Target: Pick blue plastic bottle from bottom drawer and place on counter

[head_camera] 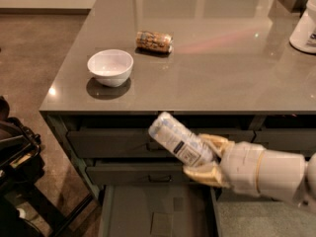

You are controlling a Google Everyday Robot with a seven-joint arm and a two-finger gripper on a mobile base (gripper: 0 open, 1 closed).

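Observation:
My gripper (205,158) is shut on the blue plastic bottle (178,138), a slim opaque bottle with a pale printed pattern, held tilted with its free end up and to the left. It hangs in front of the two handled drawer fronts, just below the counter's (217,68) front edge. The bottom drawer (158,211) stands pulled out beneath it, its flat dark floor showing paler square patches. The white arm comes in from the right.
A white bowl (110,67) sits near the counter's front left corner. A brown patterned can (154,41) lies on its side behind it. A big white jug (306,26) stands at the far right edge. Dark equipment (15,157) stands on the floor at left.

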